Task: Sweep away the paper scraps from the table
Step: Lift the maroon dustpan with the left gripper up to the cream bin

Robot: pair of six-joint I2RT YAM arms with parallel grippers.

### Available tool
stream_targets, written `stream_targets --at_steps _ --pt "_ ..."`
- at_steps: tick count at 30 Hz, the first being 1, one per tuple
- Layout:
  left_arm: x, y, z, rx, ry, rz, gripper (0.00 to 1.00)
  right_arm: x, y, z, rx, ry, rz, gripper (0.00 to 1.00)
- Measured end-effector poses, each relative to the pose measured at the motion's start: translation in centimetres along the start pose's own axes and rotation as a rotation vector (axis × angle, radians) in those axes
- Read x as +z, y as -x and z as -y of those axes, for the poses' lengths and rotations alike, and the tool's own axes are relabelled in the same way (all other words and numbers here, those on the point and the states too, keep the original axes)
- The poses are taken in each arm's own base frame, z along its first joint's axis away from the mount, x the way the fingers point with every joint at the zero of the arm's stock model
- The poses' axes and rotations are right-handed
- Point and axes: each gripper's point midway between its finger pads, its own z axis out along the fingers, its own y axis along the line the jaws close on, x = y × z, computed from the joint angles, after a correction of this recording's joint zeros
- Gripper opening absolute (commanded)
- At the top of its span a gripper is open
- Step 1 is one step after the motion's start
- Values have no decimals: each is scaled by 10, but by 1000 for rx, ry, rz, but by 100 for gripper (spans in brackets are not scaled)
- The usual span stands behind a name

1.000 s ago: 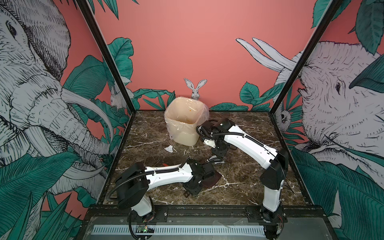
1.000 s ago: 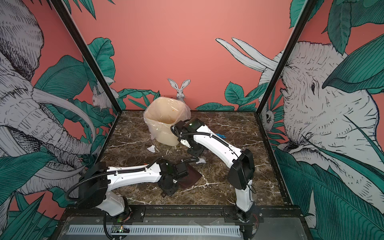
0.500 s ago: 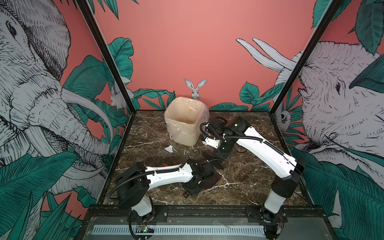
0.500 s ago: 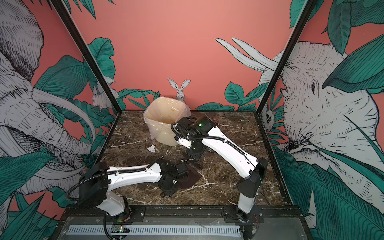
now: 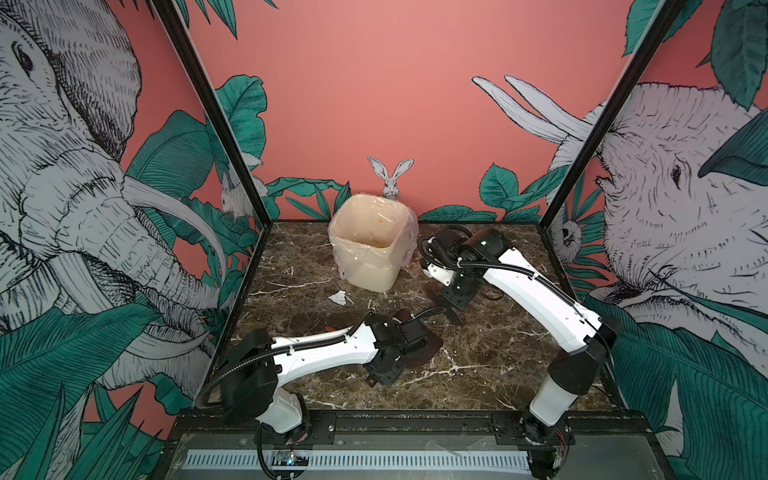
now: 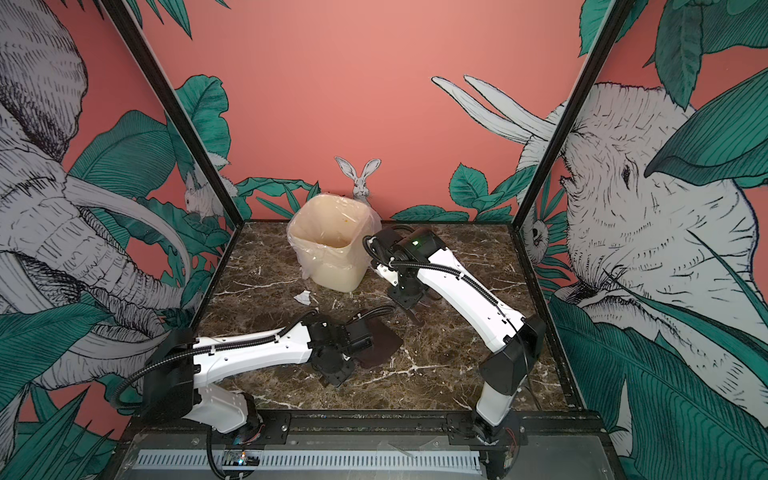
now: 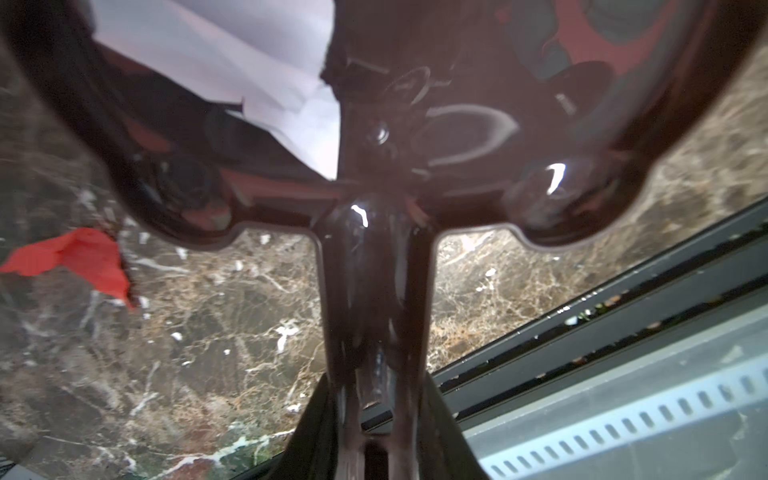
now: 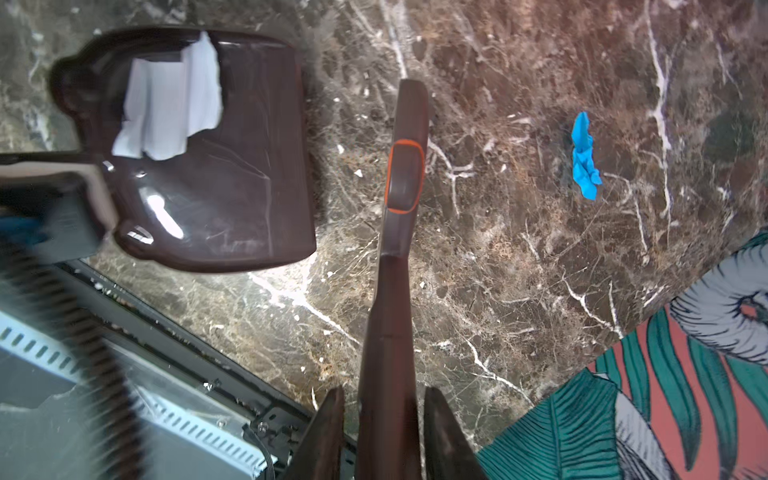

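While the right pincer (image 8: 384, 415) is clamping the brush (image 8: 403, 178), that brush is hanging between the dustpan (image 8: 232, 166) and a blue scrap (image 8: 584, 158) on the tabletop (image 8: 478, 291); the scrap, crumpled and elongated, is running roughly parallel to the brush; the left pincer (image 7: 376, 415) is gripping the dustpan, which is carrying a white scrap (image 8: 166, 104); the right arm is likely sitting nearer the blue one.

The dark brown plastic dustpan (image 8: 232, 187) gleams mirror-glossy; the brown plastic brush handle (image 8: 390, 311) is duller. The creased white paper scrap (image 8: 170, 108) and crumpled blue paper scrap (image 8: 584, 158) look matt. The dark marble-pattern table (image 8: 519, 257) looks smooth, faintly shiny.
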Motion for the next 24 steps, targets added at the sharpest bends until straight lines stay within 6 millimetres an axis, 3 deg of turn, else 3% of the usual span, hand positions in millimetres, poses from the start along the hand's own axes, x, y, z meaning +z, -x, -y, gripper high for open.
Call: stream_targets --at_steps 10,24 --pt "-60 11 -12 11 10 125 0 0 -32 20 131 33 43 0" --pt "-135 5 -27 27 25 158 0 10 -39 22 177 88 35 0"
